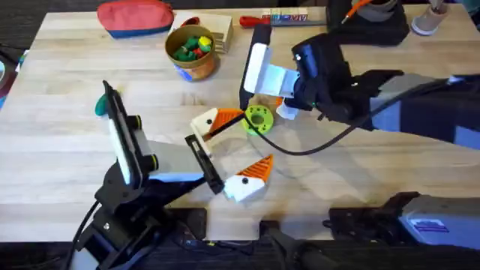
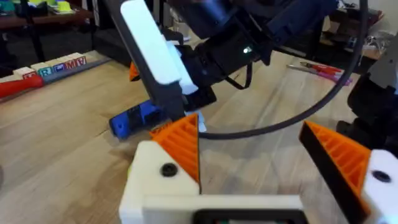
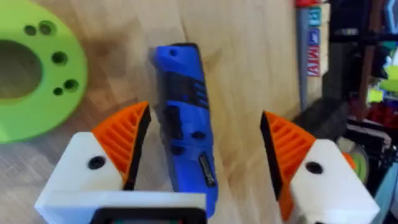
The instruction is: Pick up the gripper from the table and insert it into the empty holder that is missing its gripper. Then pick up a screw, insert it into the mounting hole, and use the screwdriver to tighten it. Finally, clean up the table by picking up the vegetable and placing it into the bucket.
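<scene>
We judged ourselves at the screw-tightening stage, our right gripper point(image 3: 202, 155) hovering with jaws spread astride the screwdriver point(image 3: 185, 118) lying on the worktop point(image 1: 360, 172), left gripper point(image 2: 273, 162) jaws likewise spread, and the cleanup into the bucket point(image 1: 193, 49) not yet done

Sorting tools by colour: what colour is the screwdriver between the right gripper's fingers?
Bright blue screwdriver with dark markings, best seen in the right wrist view.

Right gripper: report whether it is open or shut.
Open. The right gripper has its orange-padded fingers spread either side of the blue pen-shaped screwdriver, which lies flat on the table.
</scene>
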`<state>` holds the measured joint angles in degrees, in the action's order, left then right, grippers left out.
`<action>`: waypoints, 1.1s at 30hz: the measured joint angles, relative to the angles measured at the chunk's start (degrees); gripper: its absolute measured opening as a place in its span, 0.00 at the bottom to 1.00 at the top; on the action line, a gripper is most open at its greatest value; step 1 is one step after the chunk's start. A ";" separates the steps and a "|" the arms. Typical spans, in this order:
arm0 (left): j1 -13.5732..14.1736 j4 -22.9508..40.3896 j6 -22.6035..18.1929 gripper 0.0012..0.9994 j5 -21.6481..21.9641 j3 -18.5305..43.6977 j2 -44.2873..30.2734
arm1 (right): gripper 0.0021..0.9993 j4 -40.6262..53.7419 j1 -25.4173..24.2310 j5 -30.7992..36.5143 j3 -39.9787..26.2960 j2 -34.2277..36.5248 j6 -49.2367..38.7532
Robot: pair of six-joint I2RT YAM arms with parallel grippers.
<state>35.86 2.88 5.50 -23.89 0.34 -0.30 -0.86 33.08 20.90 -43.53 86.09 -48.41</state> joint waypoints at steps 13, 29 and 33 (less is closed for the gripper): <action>0.00 -5.56 -0.34 0.99 8.79 0.03 0.09 | 0.99 12.06 -8.31 -0.44 -0.88 -12.72 15.01; -16.78 45.89 9.78 0.99 40.13 44.51 -41.94 | 0.99 33.52 -15.13 -1.19 -15.96 -17.84 45.21; -23.21 45.41 8.45 0.99 39.53 48.19 -55.81 | 0.99 36.87 -15.13 -1.28 -16.00 -17.84 49.82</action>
<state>12.64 48.30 13.95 15.64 48.53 -56.11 36.01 17.96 19.62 -59.53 68.25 1.41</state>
